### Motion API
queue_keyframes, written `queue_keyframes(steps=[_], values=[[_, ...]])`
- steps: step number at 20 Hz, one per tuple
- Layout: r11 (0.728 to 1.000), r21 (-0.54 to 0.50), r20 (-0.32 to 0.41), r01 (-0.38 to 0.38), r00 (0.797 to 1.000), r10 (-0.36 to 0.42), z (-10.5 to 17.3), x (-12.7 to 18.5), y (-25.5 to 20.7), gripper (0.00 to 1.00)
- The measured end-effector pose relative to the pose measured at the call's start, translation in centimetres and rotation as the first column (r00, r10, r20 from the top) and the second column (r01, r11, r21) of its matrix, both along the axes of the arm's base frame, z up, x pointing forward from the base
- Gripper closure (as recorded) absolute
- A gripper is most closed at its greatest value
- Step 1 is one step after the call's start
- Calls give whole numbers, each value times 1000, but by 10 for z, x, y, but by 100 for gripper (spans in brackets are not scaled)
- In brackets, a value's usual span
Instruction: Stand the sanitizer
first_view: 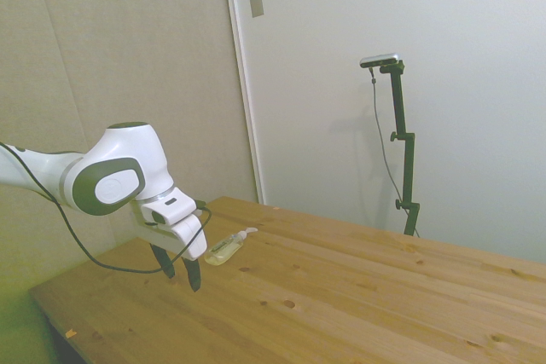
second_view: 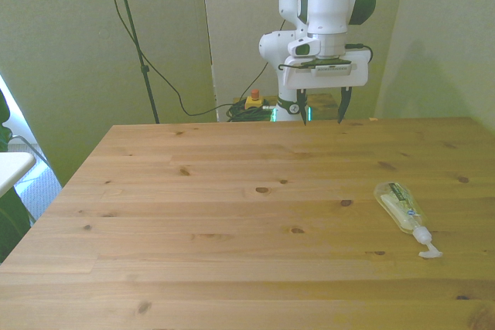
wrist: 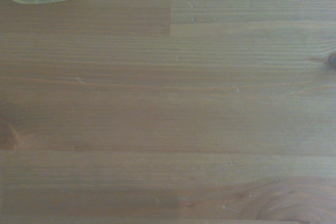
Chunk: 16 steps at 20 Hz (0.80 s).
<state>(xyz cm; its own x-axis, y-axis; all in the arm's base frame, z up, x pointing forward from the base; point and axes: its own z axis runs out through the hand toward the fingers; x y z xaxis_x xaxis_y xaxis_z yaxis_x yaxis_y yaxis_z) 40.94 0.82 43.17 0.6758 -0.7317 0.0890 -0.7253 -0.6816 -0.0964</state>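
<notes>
The task is not yet begun, as far as I can judge. The sanitizer (second_view: 401, 206) lies flat on its side on the wooden counter (second_view: 232, 214), near the front view's right edge, its white cap toward the camera. The gripper (second_view: 322, 112) hangs above the counter's far edge, fingers spread apart and holding nothing, well apart from the bottle. Reaching, grasping and standing it upright all remain.

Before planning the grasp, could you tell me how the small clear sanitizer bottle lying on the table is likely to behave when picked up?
The small clear plastic sanitizer bottle looks light, probably slightly squeezable. Its smooth flattish body may slip, though it seems unlikely to roll. Stood up, its slimness could make it tippy.
</notes>
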Motion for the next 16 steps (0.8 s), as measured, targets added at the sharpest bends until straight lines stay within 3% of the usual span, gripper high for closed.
queue_keyframes(steps=[5,11,16], values=[[999,4,22,32,999,-32,8,17,2,0],[995,-21,51,93,994,-92,20,90,13,0],[992,-52,81,115,991,-111,19,154,50,0]])
